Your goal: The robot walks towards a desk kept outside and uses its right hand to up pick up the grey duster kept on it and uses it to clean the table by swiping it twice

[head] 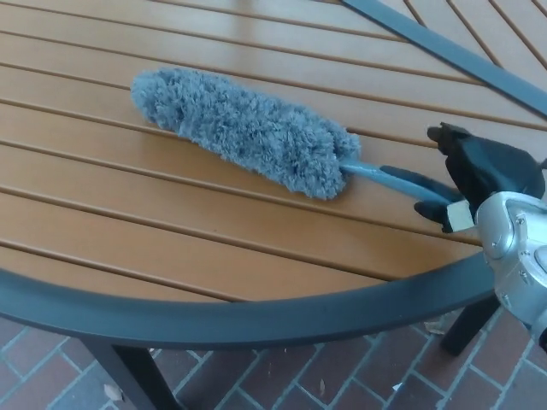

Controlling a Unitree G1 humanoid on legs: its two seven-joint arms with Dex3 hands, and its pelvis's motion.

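The grey duster (pixel 244 130) lies flat on the slatted wooden table (pixel 171 231), its fluffy head stretched diagonally across several of the brown slats, with the far tip pointing up and away from the robot and the near end tapering into a blue handle (pixel 389 178). Taking the duster as the landmark, the right hand (pixel 479 175) sits at its handle end, down and to the right of the fluffy head, near the table's curved dark rim (pixel 256 318). The black fingers (pixel 432 209) are spread open at the end of the handle, so the hand is no longer holding the duster by its grip; a pale block-shaped fingertip pad (pixel 460 217) shows just beneath the handle. The silver wrist joint (pixel 517 252) hangs just outside the rim, further right and lower than the duster. Beyond the duster, toward the top right, a dark metal bar (pixel 453 53) crosses the tabletop at a slant, well apart from the fluffy head. Below the rim, on the near side of the duster, red brick paving (pixel 282 376) and a dark table leg (pixel 128 371) show.
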